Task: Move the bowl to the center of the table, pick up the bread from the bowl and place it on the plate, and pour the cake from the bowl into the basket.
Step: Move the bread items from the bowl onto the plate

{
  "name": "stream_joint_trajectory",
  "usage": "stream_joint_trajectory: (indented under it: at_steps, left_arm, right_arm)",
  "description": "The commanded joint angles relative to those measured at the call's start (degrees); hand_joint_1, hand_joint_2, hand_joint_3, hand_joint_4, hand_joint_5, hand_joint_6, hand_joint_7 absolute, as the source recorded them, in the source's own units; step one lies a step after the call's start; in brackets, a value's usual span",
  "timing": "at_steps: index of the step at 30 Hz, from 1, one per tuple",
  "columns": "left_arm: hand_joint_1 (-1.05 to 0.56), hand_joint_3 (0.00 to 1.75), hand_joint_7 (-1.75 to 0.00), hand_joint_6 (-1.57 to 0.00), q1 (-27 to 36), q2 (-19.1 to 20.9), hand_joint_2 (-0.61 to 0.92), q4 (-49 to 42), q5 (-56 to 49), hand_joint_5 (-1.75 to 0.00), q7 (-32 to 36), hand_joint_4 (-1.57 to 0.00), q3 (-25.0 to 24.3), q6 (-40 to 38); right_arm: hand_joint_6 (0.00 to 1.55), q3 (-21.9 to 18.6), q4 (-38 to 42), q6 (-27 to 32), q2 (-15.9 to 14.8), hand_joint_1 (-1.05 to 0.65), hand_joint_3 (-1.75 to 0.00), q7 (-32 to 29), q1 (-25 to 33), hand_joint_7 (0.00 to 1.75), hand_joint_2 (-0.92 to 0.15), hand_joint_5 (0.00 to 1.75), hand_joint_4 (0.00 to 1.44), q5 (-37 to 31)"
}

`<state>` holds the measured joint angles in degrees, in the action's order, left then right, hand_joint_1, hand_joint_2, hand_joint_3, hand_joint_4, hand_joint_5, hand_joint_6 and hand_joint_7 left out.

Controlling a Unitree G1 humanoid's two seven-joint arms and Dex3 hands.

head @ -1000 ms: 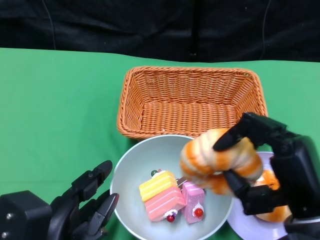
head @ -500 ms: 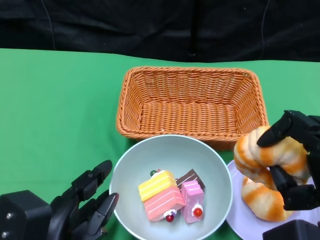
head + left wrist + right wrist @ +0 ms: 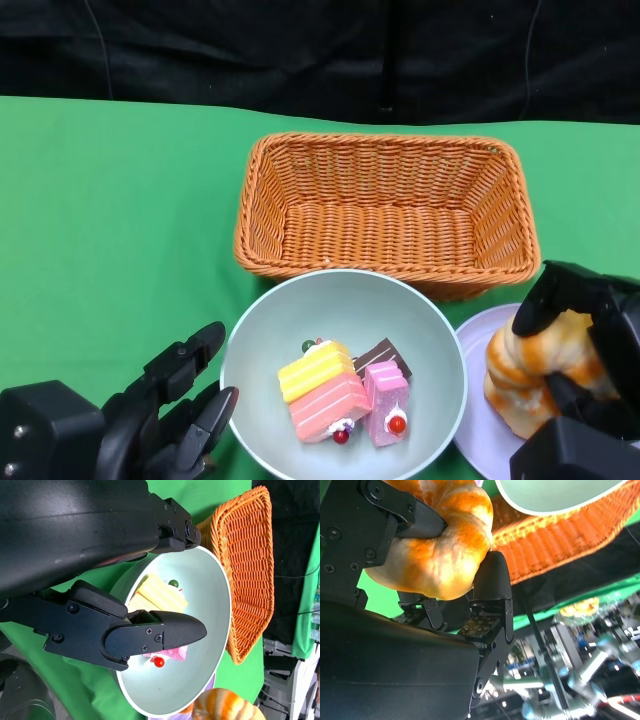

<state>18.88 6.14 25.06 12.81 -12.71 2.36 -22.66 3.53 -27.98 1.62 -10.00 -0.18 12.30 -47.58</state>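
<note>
One glossy orange-and-cream striped bread (image 3: 540, 362) clamped in right hand (image 3: 585, 380) over plate (image 3: 472, 420); left hand (image 3: 150, 415) spread, holding nothing.

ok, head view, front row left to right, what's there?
Left robot hand → bowl holding the cake → plate → bread, gripped by the right robot hand.

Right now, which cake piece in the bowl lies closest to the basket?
The yellow-and-pink layered cake: its yellow end sits farthest up the bowl toward the basket. The pink cherry-topped piece lies lower.
</note>
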Motion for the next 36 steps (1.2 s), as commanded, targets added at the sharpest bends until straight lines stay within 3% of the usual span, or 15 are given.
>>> stream_joint_trajectory:
  at_steps: [1,2,4,5,6,7,8,10,13,14,17,25,31,36]
  left_arm:
    - [-0.70,0.56,0.00,-0.19,0.06,0.66,0.92,0.41,0.05,-0.02,0.12,-0.23,-0.41,-0.08]
    - [-0.70,0.56,0.00,-0.18,0.10,0.65,0.92,0.40,0.07,-0.02,0.10,-0.22,-0.40,-0.08]
    - [-0.70,0.56,0.00,-0.18,0.16,0.64,0.92,0.35,0.04,-0.02,0.10,-0.22,-0.37,0.01]
    - [-0.70,0.56,0.00,-0.18,0.18,0.63,0.92,0.32,0.01,-0.02,0.11,-0.23,-0.37,0.10]
    - [-0.70,0.56,0.00,-0.18,0.19,0.62,0.92,0.29,-0.01,-0.02,0.11,-0.23,-0.36,0.16]
    - [-0.70,0.56,0.00,-0.18,0.25,0.58,0.92,0.42,0.02,-0.02,0.22,-0.23,-0.39,-0.01]
    - [-0.70,0.56,0.00,-0.19,0.30,0.54,0.92,0.52,0.05,-0.02,0.30,-0.23,-0.41,-0.16]
    - [-0.70,0.56,0.00,-0.19,0.34,0.51,0.92,0.62,0.08,-0.02,0.39,-0.23,-0.43,-0.31]
    - [-0.70,0.56,0.00,-0.19,0.31,0.63,0.92,0.66,0.05,-0.02,0.30,-0.23,-0.44,-0.29]
    - [-0.70,0.56,0.00,-0.19,0.27,0.73,0.92,0.67,0.05,-0.02,0.21,-0.23,-0.46,-0.26]
    - [-0.70,0.56,0.00,-0.19,0.23,0.90,0.92,0.65,0.09,-0.02,0.02,-0.23,-0.53,-0.20]
    - [-0.69,0.56,0.00,-0.19,0.22,1.23,0.92,0.55,-0.88,-0.02,0.23,-0.23,-0.46,0.65]
    - [-0.71,0.56,0.00,-0.19,0.20,5.18,0.92,-0.56,-14.41,-0.02,2.68,-0.23,2.93,11.49]
    - [-0.71,0.53,0.00,-0.19,0.11,9.48,0.92,-3.10,-21.05,-0.02,2.43,-0.23,2.15,22.72]
  right_arm:
    - [0.90,0.07,2.04,1.99,-2.10,0.09,-1.34,3.14,-0.94,1.34,-0.22,1.75,0.90,0.70]
    - [0.94,0.10,2.56,2.30,-2.39,0.07,-1.21,3.61,-1.19,1.07,-0.31,1.72,0.86,0.75]
    - [1.03,0.31,3.56,3.58,-2.80,0.07,-1.12,4.73,-1.81,0.80,-0.38,1.71,0.84,0.45]
    - [0.89,0.47,4.00,4.39,-2.94,-0.01,-0.81,5.31,-2.12,0.48,-0.53,1.16,0.80,0.18]
    - [0.88,0.62,4.28,5.02,-3.07,-0.03,-0.61,5.69,-2.36,0.30,-0.63,0.82,0.86,0.03]
    - [0.89,1.15,4.39,6.48,-3.71,-0.04,-0.47,7.27,-2.44,0.17,-0.70,0.60,0.92,-1.43]
    - [0.59,1.57,4.33,7.51,-4.18,-0.17,-0.26,8.36,-2.45,0.07,-0.80,0.31,0.71,-2.47]
    - [0.43,2.15,4.11,8.93,-4.72,-0.25,-0.08,9.62,-2.51,0.02,-0.89,0.14,0.60,-3.64]
    - [0.39,2.98,3.83,10.36,-4.90,-0.27,-0.04,9.30,-2.31,0.00,-0.91,0.10,0.58,-6.25]
    - [0.22,3.50,3.79,11.06,-4.95,-0.41,-0.04,8.82,-2.08,0.00,-0.92,0.04,0.46,-8.37]
    - [0.08,4.64,3.48,13.01,-4.73,-0.54,-0.08,8.69,-1.75,0.00,-0.92,0.00,0.35,-12.83]
    - [0.04,6.52,2.23,16.78,-3.48,-0.65,-0.13,9.24,-1.15,0.01,-0.92,0.00,0.20,-18.80]
    - [0.05,6.92,-3.07,17.32,-1.32,-0.65,-0.20,6.92,2.48,0.01,-0.92,0.01,0.20,-20.24]
    - [0.07,6.75,-8.28,15.37,-0.08,-0.60,-0.22,6.23,4.78,0.02,-0.92,0.02,0.22,-17.96]
